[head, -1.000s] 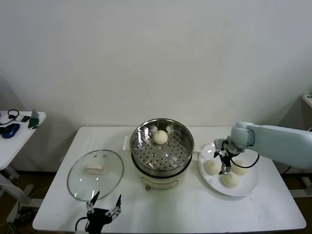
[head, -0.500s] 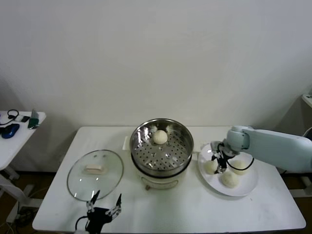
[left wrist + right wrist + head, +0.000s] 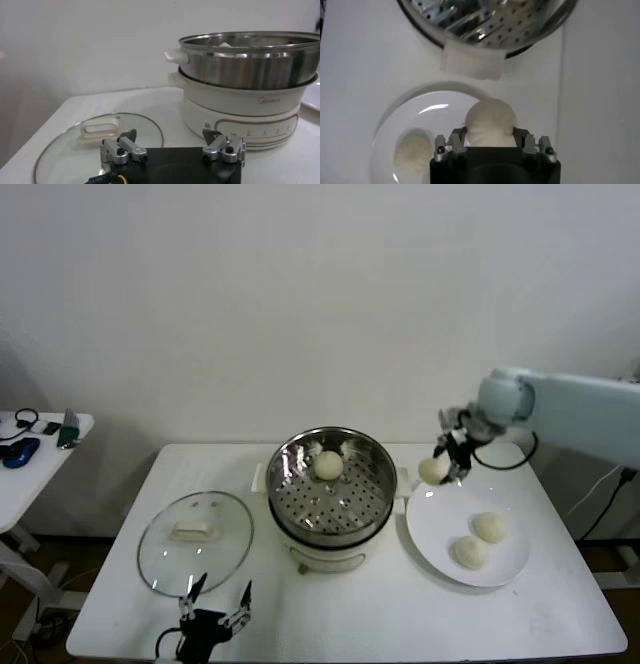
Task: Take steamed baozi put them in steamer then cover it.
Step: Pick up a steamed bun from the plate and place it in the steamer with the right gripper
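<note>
My right gripper (image 3: pixel 441 468) is shut on a cream-white baozi (image 3: pixel 433 470) and holds it in the air above the plate's far left edge, just right of the steamer (image 3: pixel 332 484). In the right wrist view the baozi (image 3: pixel 490 121) sits between the fingers. One baozi (image 3: pixel 328 464) lies inside the shiny steamer pot at the back. Two baozi (image 3: pixel 489 527) (image 3: pixel 470 552) lie on the white plate (image 3: pixel 440 529). The glass cover (image 3: pixel 195 541) with its cream handle lies flat on the table left of the steamer. My left gripper (image 3: pixel 212 601) is open, low at the front edge near the cover.
The steamer stands on a white electric base (image 3: pixel 240 117). A small side table (image 3: pixel 35 449) with a few dark items stands at far left. A wall runs behind the white table (image 3: pixel 350 624).
My right gripper closed on one baozi on the plate and lifted it up and back toward the steamer. The plate now holds two. The left arm has not moved.
</note>
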`<state>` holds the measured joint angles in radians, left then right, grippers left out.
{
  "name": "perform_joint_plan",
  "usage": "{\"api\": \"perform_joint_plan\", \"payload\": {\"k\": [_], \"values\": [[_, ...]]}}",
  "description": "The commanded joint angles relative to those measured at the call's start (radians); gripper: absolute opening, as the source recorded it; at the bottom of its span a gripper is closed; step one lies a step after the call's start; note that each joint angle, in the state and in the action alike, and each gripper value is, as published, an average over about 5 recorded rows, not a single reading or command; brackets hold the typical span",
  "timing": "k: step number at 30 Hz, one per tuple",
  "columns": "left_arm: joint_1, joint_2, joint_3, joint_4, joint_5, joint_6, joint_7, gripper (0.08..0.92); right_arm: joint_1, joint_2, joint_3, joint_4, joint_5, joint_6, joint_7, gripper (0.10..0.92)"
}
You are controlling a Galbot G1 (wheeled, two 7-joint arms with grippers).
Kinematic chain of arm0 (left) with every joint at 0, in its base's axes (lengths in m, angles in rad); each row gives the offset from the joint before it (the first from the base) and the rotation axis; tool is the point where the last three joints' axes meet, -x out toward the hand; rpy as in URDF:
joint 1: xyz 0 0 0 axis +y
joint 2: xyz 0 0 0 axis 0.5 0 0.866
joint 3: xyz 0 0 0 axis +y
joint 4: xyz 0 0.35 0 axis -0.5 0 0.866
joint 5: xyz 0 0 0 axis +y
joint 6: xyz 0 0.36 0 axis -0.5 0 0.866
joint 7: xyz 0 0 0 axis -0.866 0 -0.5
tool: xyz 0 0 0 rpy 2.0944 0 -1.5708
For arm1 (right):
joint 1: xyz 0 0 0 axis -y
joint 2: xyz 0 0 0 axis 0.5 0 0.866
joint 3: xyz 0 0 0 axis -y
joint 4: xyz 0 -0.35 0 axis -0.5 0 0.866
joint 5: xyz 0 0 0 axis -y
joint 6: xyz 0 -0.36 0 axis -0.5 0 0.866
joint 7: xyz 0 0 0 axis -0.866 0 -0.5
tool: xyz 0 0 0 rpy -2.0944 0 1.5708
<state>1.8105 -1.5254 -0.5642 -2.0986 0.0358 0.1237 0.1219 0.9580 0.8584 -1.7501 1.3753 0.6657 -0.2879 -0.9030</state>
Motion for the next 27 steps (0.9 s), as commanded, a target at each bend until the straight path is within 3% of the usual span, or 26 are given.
{"api": "perform_joint_plan", "payload": {"k": [1, 7, 13, 27], "values": [[-0.002, 0.001, 0.002, -0.005, 0.001, 0.000, 0.000, 0.823, 0.315, 0.109, -0.052, 0.066, 0.208, -0.005, -0.060, 0.645], [0.003, -0.001, 0.002, -0.012, -0.001, -0.002, -0.001, 0.823, 0.172, 0.268, 0.117, 0.137, 0.297, -0.106, 0.063, 0.645], [0.005, -0.002, -0.006, -0.013, -0.004, -0.002, -0.002, 0.823, -0.024, 0.409, 0.164, 0.124, 0.271, -0.176, 0.156, 0.645], [-0.013, -0.010, -0.010, 0.011, -0.007, -0.002, -0.001, 0.823, -0.306, 0.490, 0.162, -0.018, 0.125, -0.249, 0.249, 0.645]]}}
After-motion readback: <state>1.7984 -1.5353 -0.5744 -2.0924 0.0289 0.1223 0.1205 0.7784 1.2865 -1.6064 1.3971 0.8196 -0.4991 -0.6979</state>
